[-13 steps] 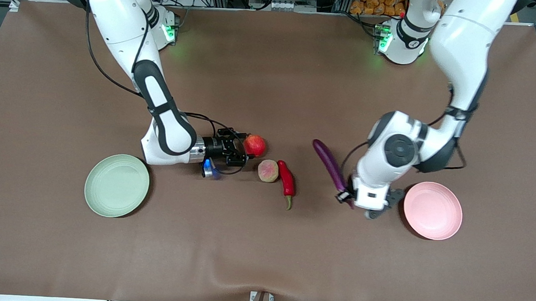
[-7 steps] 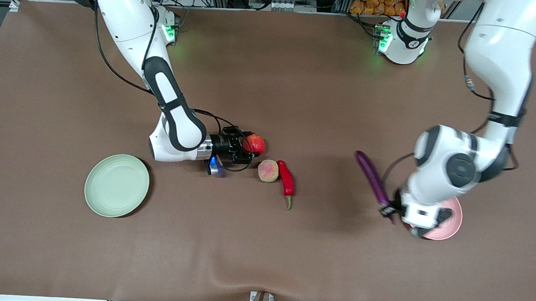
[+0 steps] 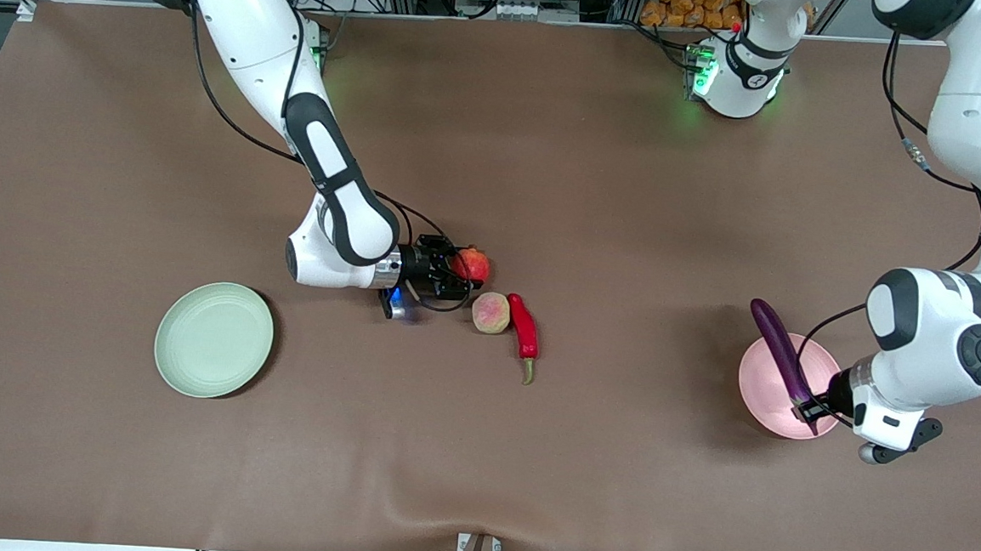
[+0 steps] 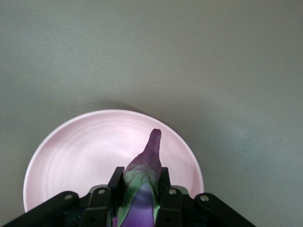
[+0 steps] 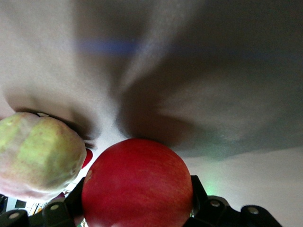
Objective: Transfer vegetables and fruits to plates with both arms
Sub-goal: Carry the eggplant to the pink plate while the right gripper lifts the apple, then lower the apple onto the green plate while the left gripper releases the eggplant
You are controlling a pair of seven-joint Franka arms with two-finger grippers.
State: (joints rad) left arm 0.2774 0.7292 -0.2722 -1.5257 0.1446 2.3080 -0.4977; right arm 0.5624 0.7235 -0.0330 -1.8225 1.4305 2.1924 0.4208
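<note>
My left gripper (image 3: 810,407) is shut on the stem end of the long purple eggplant (image 3: 780,349), which slants over the pink plate (image 3: 757,394). In the left wrist view the eggplant (image 4: 149,156) sits pinched in the left gripper (image 4: 140,182) above that plate (image 4: 80,146). My right gripper (image 3: 463,271) lies low at mid-table, its fingers pressed on both sides of the round red fruit (image 3: 474,264). The right wrist view shows that fruit (image 5: 137,184) filling the gap. Just nearer the front camera lie the yellow-green fruit (image 3: 491,312) and the red chili (image 3: 525,327).
The pale green plate (image 3: 213,339) sits toward the right arm's end of the table, nearer the front camera than the right gripper. The yellow-green fruit (image 5: 38,156) is close beside the held red fruit. Brown cloth covers the table.
The left arm has carried the eggplant toward its own end of the table, to over the pink plate. The right gripper has slid around the red fruit and closed on it.
</note>
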